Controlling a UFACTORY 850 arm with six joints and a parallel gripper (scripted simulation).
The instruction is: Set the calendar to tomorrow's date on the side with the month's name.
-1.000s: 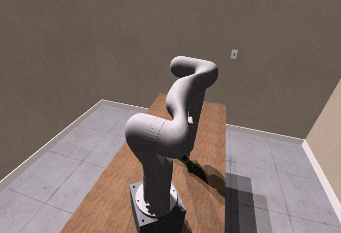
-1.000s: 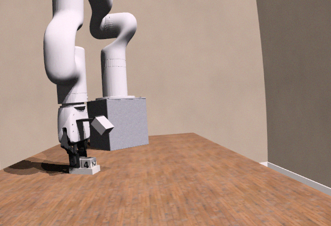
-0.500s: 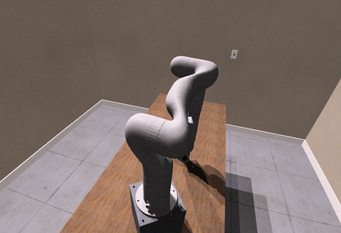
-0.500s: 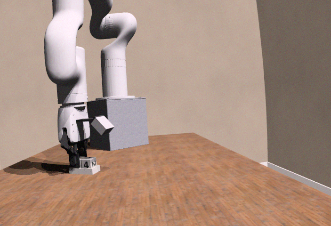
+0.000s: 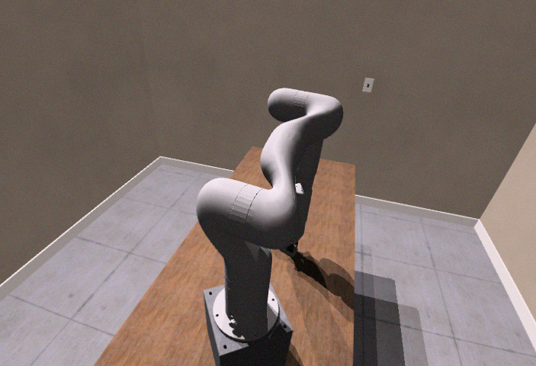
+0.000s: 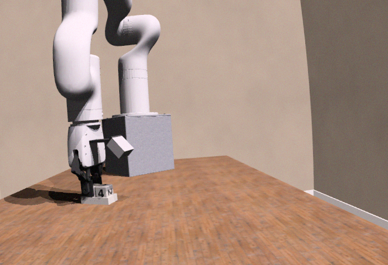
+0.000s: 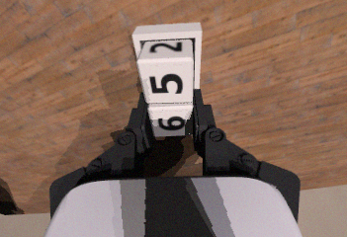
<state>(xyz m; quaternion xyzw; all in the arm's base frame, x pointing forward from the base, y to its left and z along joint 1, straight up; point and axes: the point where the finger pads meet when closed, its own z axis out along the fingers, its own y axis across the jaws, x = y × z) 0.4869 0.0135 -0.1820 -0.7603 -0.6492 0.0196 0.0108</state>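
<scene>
Wrist view: gripper (image 7: 169, 125) clamped on near cube (image 7: 169, 124), fingers on its two side faces, pointing straight down; vertical grip likely chosen so cube can lift out of tray (image 7: 166, 32) and be re-turned. Far cube (image 7: 167, 79) sits in tray, 5 on top, second face beyond showing 2. Held cube shows 6-or-9 glyph, can't tell which. Tray long axis runs straight away from camera, cubes in line along it. Exterior view: tray (image 6: 100, 199) flat on worktop (image 6: 219, 212), near arm pedestal (image 6: 144, 143); 4 faces camera.
</scene>
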